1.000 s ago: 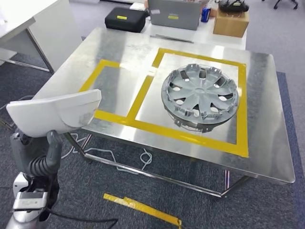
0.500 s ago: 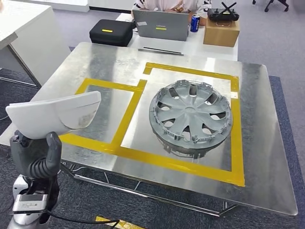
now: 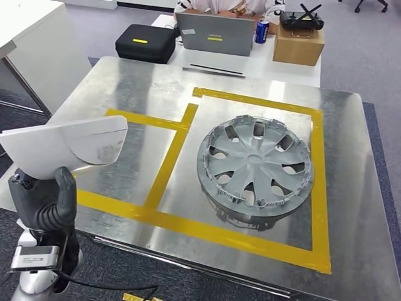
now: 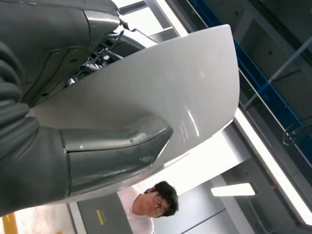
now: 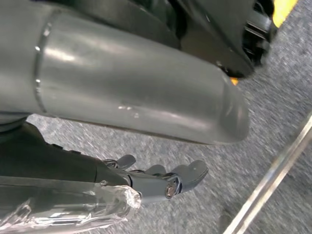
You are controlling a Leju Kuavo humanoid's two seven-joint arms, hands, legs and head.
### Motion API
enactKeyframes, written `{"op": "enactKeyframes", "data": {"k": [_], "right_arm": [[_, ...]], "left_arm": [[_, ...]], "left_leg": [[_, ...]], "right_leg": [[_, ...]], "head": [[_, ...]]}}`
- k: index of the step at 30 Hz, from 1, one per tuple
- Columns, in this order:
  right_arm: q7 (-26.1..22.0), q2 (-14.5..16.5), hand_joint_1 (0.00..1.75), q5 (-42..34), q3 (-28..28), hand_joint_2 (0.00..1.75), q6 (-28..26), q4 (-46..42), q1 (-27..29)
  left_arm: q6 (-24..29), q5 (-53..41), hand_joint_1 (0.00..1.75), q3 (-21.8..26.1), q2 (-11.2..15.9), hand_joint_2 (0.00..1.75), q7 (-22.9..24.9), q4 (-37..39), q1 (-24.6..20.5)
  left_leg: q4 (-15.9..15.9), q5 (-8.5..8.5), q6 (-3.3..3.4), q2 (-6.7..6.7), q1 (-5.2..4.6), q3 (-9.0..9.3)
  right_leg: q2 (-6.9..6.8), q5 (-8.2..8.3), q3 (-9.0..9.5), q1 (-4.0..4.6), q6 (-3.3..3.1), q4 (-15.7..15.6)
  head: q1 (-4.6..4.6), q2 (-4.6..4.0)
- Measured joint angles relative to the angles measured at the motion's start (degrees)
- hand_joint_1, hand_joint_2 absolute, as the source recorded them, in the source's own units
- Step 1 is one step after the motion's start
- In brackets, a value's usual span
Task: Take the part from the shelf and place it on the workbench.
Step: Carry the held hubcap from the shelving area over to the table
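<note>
Grey carpet [image 3: 378, 56], white desk [image 3: 28, 37] at left

A white, smooth, elongated part [image 3: 66, 145] with a rounded, shell-like end is gripped from below by the left hand [image 3: 45, 204] and is held roughly level, just above the near left corner of the worktop [image 3: 141, 81]. Its rounded end is seen over the smaller yellow-taped rectangle [image 3: 124, 160]. In the left wrist view the glossy curved surface of the part [image 4: 176, 92] is pressed by the thick grey thumb [image 4: 114, 146].
</note>
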Motion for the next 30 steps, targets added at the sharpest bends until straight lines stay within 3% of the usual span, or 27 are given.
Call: {"op": "enactKeyframes", "data": {"k": [3,5,9,10,11,13,14,16,20,21,24,25,26,27,28,30], "right_arm": [[0.1,0.0,0.00,-0.1,0.0,0.00,0.0,0.0,0.1],[0.1,0.0,0.00,-0.1,0.0,0.00,-0.1,0.0,0.2],[0.1,0.0,0.00,-0.2,0.0,0.00,-0.2,0.0,0.0],[0.1,0.0,0.00,-0.2,0.0,0.00,-0.3,0.0,0.1],[0.2,0.0,0.00,-0.2,0.0,0.00,-0.3,0.0,0.1],[0.3,0.0,0.00,-0.4,0.0,0.00,-0.5,0.0,0.2],[0.4,0.0,0.00,-0.5,0.0,0.00,-0.7,0.0,0.1],[0.6,0.1,0.00,-0.7,0.0,0.00,-1.2,0.0,0.1],[0.8,0.1,0.00,-1.1,-0.1,0.00,-1.7,0.0,0.3],[0.9,0.1,0.00,-1.1,-0.1,0.00,-1.7,0.0,0.3],[1.2,0.1,0.00,-1.4,-0.1,0.00,-1.7,0.0,0.4],[1.3,0.1,0.00,-1.4,-0.1,0.00,-1.7,0.0,0.4],[1.3,0.1,0.00,-1.5,-0.1,0.00,-1.7,0.0,0.5],[1.3,0.1,0.00,-1.5,-0.1,0.00,-1.7,0.0,0.6],[1.3,0.1,0.00,-1.5,-0.1,0.00,-1.7,0.0,0.6],[1.3,0.1,0.00,-1.4,-0.1,0.00,-1.6,0.0,0.4]], "left_arm": [[0.2,0.1,1.75,0.0,0.0,1.75,0.2,0.0,-0.1],[0.4,0.2,1.75,0.0,0.0,1.75,0.3,0.0,-0.1],[0.9,0.7,1.75,0.0,0.0,1.75,0.8,0.1,-0.1],[1.1,1.1,1.75,0.0,0.0,1.75,1.2,0.2,-0.1],[1.2,1.5,1.75,0.0,0.0,1.75,1.6,0.3,0.0],[1.1,3.2,1.75,0.0,0.0,1.75,2.8,0.4,-0.1],[0.8,4.4,1.75,-0.1,-0.1,1.75,3.5,0.4,-0.1],[-0.3,7.5,1.75,-0.1,-0.4,1.75,5.3,0.4,0.0],[-2.5,12.3,1.75,0.0,-0.8,1.75,8.1,0.5,0.6],[-2.6,12.6,1.75,0.0,-0.9,1.75,8.2,0.5,0.6],[-2.0,12.3,1.75,0.0,-1.3,1.75,8.3,0.5,0.5],[-1.6,12.0,1.75,0.0,-1.3,1.75,8.1,0.5,0.5],[-1.2,11.7,1.75,0.0,-1.3,1.75,7.8,0.5,0.5],[-0.9,11.5,1.75,-0.1,-1.3,1.75,7.5,0.5,0.5],[-0.7,11.3,1.75,0.0,-1.3,1.75,7.3,0.5,0.5],[-0.6,11.1,1.75,0.0,-1.2,1.75,7.0,0.4,0.4]], "left_leg": [[-0.3,0.04,-0.80,0.02,0.02,-0.12],[0.8,-0.96,-1.18,0.05,0.09,-0.45],[12.3,-5.55,-1.48,0.06,0.09,-6.32],[13.6,-5.25,-1.36,0.06,0.08,-7.24],[13.0,-3.90,-1.13,0.06,0.03,-7.26],[7.7,0.25,-0.24,0.06,-0.27,-5.15],[4.8,1.73,0.27,0.08,-0.46,-3.90],[1.0,2.24,0.91,0.12,-0.82,-2.27],[-1.3,2.20,1.29,0.17,-0.60,-1.41],[-1.6,2.35,1.44,0.21,-0.42,-1.18],[-1.8,2.31,1.68,0.29,-0.42,-1.05],[-1.7,2.29,1.70,0.30,-0.44,-1.03],[-1.7,2.27,1.70,0.29,-0.45,-0.99],[-1.7,2.24,1.67,0.26,-0.45,-0.92],[-1.7,2.18,1.60,0.24,-0.44,-0.82],[-1.5,2.04,1.21,0.18,-0.64,-0.74]], "right_leg": [[0.22,-0.40,0.57,0.14,-1.32,-1.0],[0.24,-0.35,0.94,-0.01,-1.91,-1.5],[0.22,-0.61,1.62,0.13,-2.72,-1.8],[0.24,-0.72,1.80,0.26,-2.88,-1.8],[0.28,-0.84,2.02,0.41,-3.00,-1.8],[0.38,-1.08,2.49,0.64,-3.10,-1.8],[0.42,-1.21,2.61,0.80,-3.01,-1.8],[0.35,-1.28,2.46,0.91,-2.63,-1.9],[0.10,-1.83,1.81,0.79,-1.38,-1.4],[0.09,-2.90,0.90,0.74,-1.06,0.5],[0.08,-7.15,-4.12,0.42,-0.29,10.2],[0.07,-7.44,-5.23,0.34,-0.12,12.1],[0.06,-6.71,-5.39,0.28,-0.01,12.1],[0.04,-5.06,-4.46,0.23,0.02,10.0],[0.00,-2.97,-2.67,0.18,-0.02,6.3],[-0.05,-0.56,0.82,0.20,-0.45,-0.5]], "head": [[-0.40,0.00],[-0.72,0.00],[-1.11,0.00],[-1.13,0.00],[-1.12,0.00],[-1.13,0.00],[-1.10,0.00],[-1.09,0.00],[-1.20,0.00],[-1.13,0.00],[-1.00,0.00],[-1.02,0.00],[-1.00,0.00],[-1.00,0.00],[-1.00,0.00],[-1.03,0.00]]}}
